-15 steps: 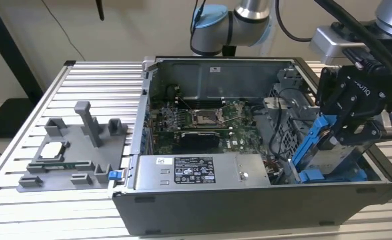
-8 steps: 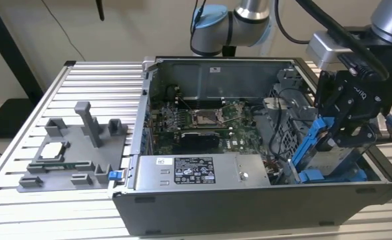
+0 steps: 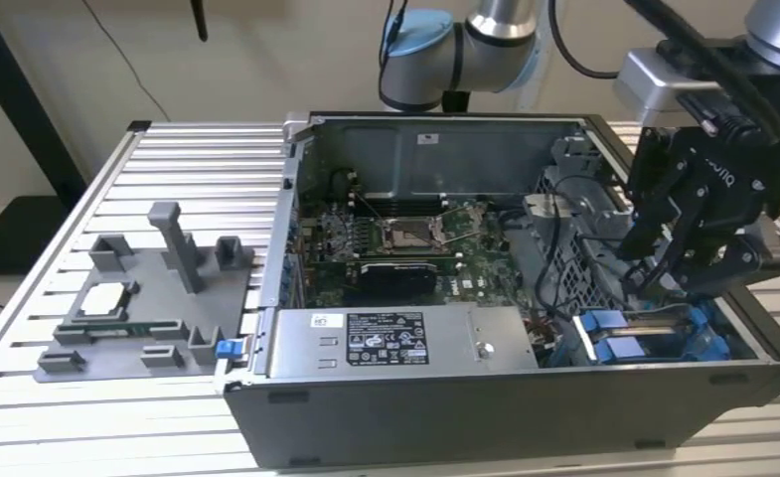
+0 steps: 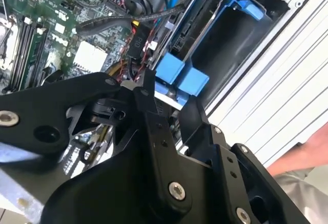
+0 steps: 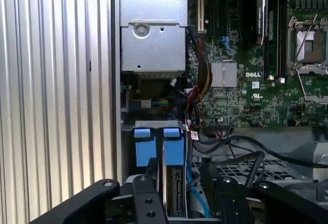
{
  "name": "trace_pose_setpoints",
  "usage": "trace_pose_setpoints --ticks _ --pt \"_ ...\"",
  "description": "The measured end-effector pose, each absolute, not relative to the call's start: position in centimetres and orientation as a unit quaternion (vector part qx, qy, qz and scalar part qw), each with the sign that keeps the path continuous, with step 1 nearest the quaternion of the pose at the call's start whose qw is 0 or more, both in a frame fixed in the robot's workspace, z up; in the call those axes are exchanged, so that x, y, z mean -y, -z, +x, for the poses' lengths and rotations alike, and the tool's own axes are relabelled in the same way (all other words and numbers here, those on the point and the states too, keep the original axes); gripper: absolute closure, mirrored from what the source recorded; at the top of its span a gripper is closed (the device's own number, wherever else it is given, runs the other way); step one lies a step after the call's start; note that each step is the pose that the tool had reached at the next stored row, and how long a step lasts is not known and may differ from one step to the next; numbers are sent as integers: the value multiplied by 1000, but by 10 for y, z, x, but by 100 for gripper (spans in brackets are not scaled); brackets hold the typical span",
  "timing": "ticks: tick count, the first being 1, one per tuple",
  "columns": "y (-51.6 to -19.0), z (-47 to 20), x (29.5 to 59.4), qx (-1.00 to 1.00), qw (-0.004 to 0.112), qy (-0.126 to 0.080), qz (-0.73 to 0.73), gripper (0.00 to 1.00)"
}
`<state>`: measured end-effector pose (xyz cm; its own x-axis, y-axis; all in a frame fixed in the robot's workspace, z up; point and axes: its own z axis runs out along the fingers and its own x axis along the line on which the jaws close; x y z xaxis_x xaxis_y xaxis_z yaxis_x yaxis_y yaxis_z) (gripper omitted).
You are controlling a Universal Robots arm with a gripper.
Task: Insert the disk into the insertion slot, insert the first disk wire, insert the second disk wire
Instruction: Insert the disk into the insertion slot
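Robot at work: a black two-fingered gripper (image 3: 662,280) hangs over the drive corner of an open grey desktop computer case (image 3: 496,422) on a slatted aluminium table (image 3: 164,164). Its fingers (image 5: 152,177) stand apart, clamped on nothing. Just beyond them, the flat silver-grey disk (image 4: 190,34) in its bright blue plastic carrier sits on edge inside the grey sheet-metal insertion slot (image 4: 238,42), near the green motherboard (image 5: 246,93) and the silver power supply box (image 5: 152,42).
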<state>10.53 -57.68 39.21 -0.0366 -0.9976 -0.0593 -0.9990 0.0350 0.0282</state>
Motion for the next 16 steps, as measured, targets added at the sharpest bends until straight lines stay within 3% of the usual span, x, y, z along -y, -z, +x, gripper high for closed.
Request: trace_pose_setpoints --ticks 6,12,16 --pt "-402 105 574 -719 14 -30 -694 0" --pt "-402 105 568 -718 35 -19 -694 0" --pt "-401 107 562 -718 43 -15 -694 0"
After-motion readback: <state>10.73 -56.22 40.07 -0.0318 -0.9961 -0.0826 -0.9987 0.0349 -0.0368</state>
